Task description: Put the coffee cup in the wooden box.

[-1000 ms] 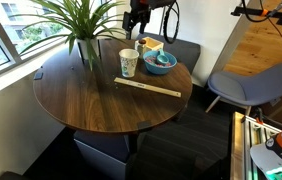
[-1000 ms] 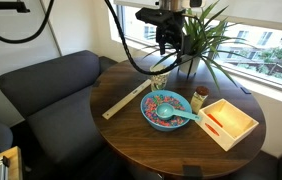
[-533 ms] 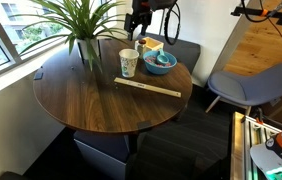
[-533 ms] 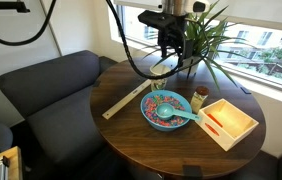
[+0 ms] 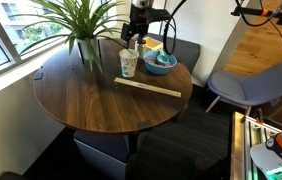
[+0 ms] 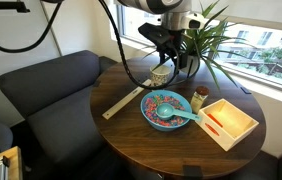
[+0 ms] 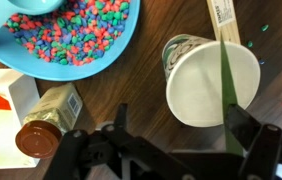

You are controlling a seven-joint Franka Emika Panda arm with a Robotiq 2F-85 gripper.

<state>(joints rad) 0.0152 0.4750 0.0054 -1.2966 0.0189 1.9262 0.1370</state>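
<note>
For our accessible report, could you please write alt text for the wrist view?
Seen from above, the empty white coffee cup stands on the dark wooden table, with the gripper at the frame's bottom edge. A blue bowl of colourful bits is upper left, a small jar lower left.

Both exterior views look down at the round table [image 5: 101, 95] from adjacent sides; the wrist view looks straight down, close.

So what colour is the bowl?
Blue bowl, filled with multicoloured bits; clearest in the wrist view.
</note>
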